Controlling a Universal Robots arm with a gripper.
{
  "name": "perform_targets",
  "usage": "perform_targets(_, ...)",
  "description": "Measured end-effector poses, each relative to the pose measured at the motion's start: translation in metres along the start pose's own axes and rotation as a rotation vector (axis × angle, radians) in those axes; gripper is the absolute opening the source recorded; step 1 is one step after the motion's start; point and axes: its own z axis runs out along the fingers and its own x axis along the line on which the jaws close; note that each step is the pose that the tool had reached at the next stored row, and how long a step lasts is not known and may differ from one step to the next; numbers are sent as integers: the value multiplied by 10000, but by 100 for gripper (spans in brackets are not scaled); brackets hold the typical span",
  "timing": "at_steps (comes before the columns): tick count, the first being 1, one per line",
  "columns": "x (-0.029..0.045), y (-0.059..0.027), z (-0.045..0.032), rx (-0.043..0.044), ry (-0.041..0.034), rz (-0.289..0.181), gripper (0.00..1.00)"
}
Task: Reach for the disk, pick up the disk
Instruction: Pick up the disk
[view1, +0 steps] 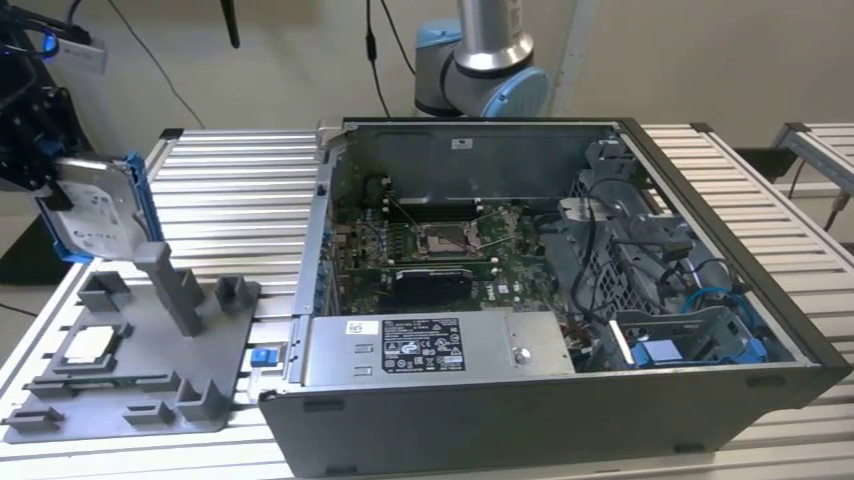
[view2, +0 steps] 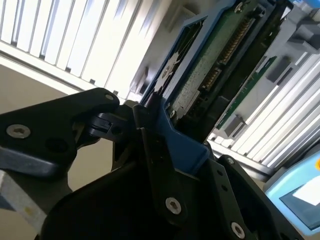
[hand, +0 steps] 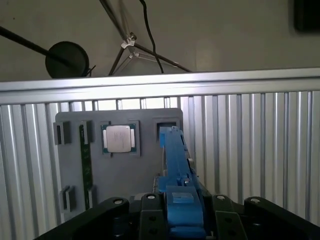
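At the far left as I watch in the exterior view, the black gripper has its fingers closed on the disk, a silver-grey hard drive with a white label facing me and blue rails along its edges. It is held upright, raised over the far corner of the grey fixture, on the exterior view's left side of it. In the second wrist view the disk's green circuit board and blue rail sit clamped between the black fingers. In the first wrist view the disk shows edge-on, with the fixture behind it. A small square chip lies flat in a pocket of the fixture, and a grey post stands upright on it. Just beside the fixture, on the exterior view's right, lies an open computer case. Farther back from the fixture, behind the case, stands the arm's base.
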Motion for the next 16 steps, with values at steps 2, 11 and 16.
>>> perform_targets(2, -1, -1, -46, 77, -4, -4, 0)
perform_targets(11, -6, -6, -263, 431, -27, -22, 0)
perform_targets(16, -9, -7, -336, 761, -46, -31, 0)
